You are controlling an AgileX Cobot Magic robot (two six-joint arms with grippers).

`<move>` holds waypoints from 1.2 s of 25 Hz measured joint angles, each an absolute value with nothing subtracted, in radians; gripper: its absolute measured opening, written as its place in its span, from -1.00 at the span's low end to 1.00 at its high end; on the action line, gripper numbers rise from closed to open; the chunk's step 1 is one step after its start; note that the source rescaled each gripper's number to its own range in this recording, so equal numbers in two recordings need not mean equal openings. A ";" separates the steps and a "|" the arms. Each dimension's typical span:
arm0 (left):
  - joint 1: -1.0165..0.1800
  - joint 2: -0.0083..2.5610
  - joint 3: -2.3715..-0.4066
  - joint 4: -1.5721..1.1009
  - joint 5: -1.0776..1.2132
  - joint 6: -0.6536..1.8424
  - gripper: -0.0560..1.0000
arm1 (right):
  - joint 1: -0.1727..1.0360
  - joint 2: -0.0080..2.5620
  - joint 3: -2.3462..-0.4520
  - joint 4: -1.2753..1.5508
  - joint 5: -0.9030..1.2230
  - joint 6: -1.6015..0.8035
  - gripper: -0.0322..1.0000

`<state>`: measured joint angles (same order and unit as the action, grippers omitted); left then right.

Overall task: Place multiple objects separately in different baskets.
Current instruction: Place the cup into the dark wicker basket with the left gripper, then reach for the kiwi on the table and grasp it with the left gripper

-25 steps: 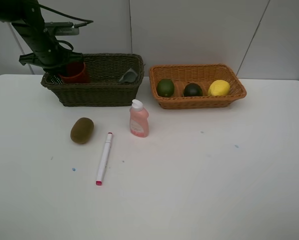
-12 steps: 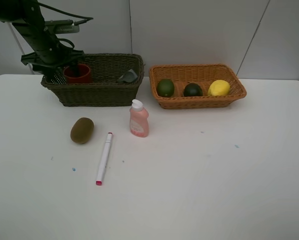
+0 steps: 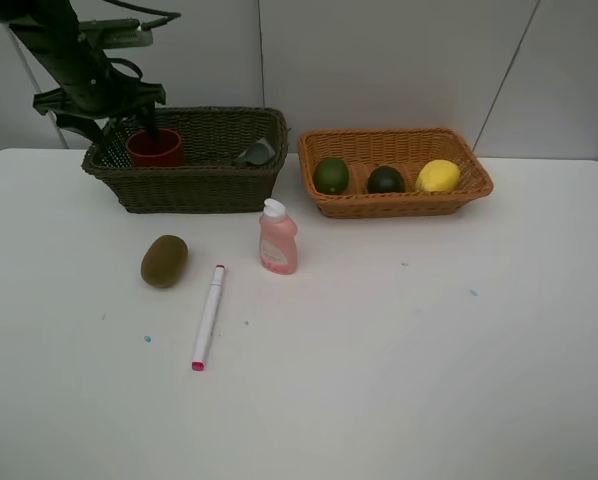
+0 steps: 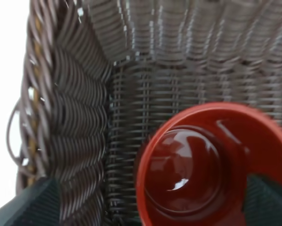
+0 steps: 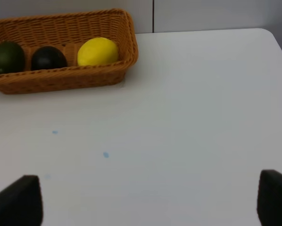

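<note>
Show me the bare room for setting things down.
Bare: the white table's right half, in front of the light orange-tan wicker basket, right of the pink white-capped bottle; the dark olive wicker basket's middle between red plastic cup and grey-green bottle. Crowded: the orange-tan basket, filled by two dark green round fruits and yellow lemon.

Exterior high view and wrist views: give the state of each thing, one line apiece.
Cup: upright in dark basket, not gripped.
Grey-green bottle: in dark basket, partly hidden.
Pink bottle: upright on table, cap on.
Marker: lying flat on table.
Kiwi: on table, loose.
Green fruits: both in tan basket.
Lemon: in tan basket.
Left gripper: open, over cup.
Right gripper: open, empty.
</note>
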<state>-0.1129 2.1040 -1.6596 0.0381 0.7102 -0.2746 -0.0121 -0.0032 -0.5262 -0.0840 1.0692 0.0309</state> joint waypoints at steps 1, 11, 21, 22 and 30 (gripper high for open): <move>-0.113 2.082 -1.660 0.037 0.716 -0.275 0.99 | -0.012 -0.003 -0.526 -0.084 1.069 0.031 0.98; -0.130 1.837 -1.661 -0.015 0.942 -0.162 1.00 | -0.012 -0.003 -0.526 -0.084 1.069 0.031 0.98; -0.291 1.797 -1.642 -0.014 1.188 -0.120 1.00 | -0.012 -0.003 -0.526 -0.084 1.069 0.031 0.98; -0.309 1.797 -1.624 -0.014 1.186 -0.120 1.00 | -0.012 -0.003 -0.526 -0.084 1.069 0.031 0.98; -0.375 1.796 -1.363 -0.047 1.036 -0.124 1.00 | -0.012 -0.003 -0.526 -0.084 1.069 0.031 0.98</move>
<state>-0.3748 1.7963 -1.3625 -0.0469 1.0360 -0.1240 -0.0121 -0.0032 -0.5262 -0.0840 1.0692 0.0309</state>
